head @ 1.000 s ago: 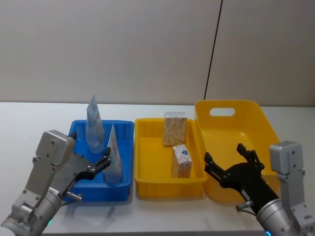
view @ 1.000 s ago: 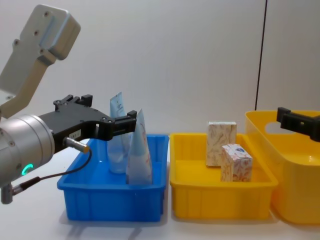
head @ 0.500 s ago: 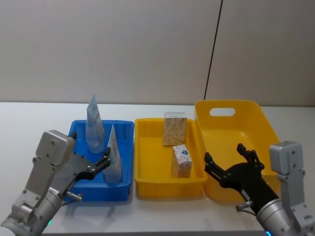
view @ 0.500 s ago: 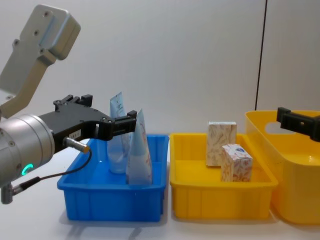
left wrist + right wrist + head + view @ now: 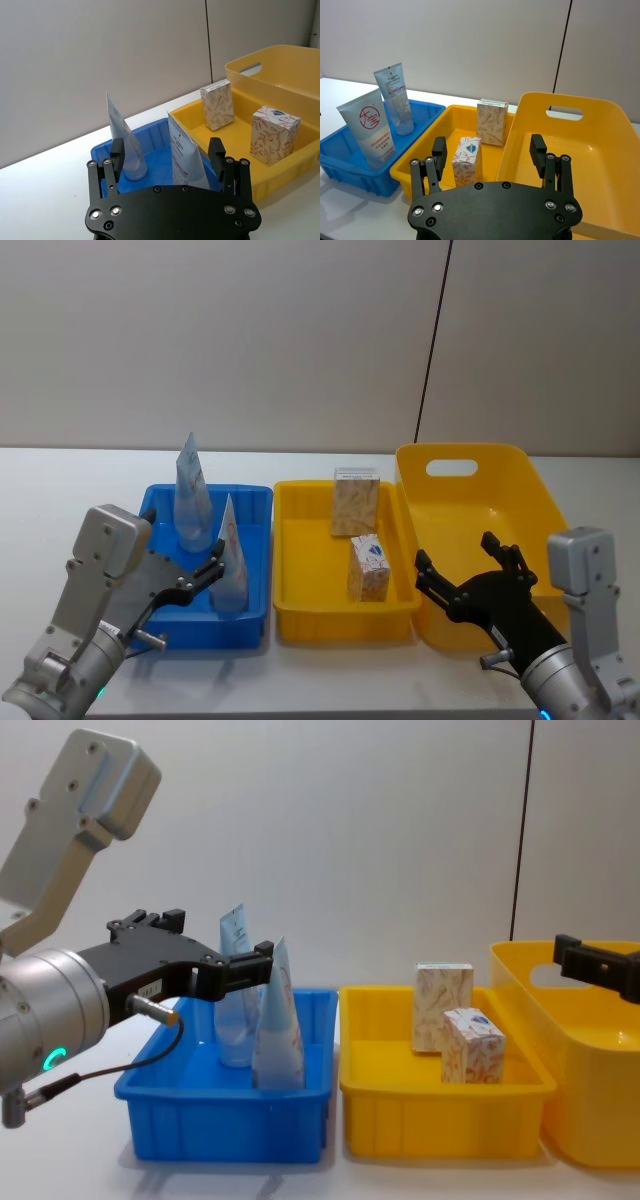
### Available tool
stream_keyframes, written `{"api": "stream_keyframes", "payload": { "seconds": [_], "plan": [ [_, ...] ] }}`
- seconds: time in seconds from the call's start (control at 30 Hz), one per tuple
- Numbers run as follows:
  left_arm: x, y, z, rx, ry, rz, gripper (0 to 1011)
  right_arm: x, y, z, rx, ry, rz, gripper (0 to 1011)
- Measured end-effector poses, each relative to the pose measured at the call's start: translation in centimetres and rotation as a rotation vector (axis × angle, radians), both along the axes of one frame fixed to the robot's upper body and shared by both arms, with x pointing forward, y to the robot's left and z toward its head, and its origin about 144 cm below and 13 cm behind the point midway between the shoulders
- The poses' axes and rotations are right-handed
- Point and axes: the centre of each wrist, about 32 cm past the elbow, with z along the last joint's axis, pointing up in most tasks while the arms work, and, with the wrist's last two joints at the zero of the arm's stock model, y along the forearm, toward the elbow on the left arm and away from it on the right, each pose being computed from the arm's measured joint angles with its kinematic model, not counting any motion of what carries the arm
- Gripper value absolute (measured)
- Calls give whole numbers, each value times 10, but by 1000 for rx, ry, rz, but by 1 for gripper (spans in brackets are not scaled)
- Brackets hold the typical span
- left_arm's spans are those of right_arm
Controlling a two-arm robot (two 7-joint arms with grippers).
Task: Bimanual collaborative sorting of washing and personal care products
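Grey wall panels split by a dark seam back a white table [image 5: 60, 480]. Left of centre in the head view, a blue plastic bin [image 5: 262, 530] holds two upright pale-blue-and-white soft tubes, the rear tube [image 5: 190, 495] and the front tube [image 5: 231, 570]. At centre a shallow yellow plastic tray [image 5: 300, 560] holds two beige patterned cartons, the rear carton [image 5: 355, 502] and the front carton [image 5: 369, 570]. A deep yellow plastic tub [image 5: 520, 485] with a handle slot sits at right.

From above the tubes look like thin wedges. The right wrist view faces their flat sides: the front tube bears a red ring round two Chinese characters, with red small print too fine to read. The front carton's white top carries a blue mark.

The left gripper [image 5: 166, 150], lower left in the head view, hangs spread wide and empty over the bin's near side, close to the front tube. The right gripper [image 5: 487, 144], lower right, is likewise spread and empty by the tub's near left corner.
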Motion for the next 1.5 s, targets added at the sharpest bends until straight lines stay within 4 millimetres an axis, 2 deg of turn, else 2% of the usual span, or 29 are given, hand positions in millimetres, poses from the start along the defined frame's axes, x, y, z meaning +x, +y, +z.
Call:
{"api": "stream_keyframes", "payload": {
  "seconds": [1.5],
  "plan": [
    [0, 0, 0, 0, 0, 0, 1002, 0, 0, 0, 0, 0, 0, 1004]
  ]
}}
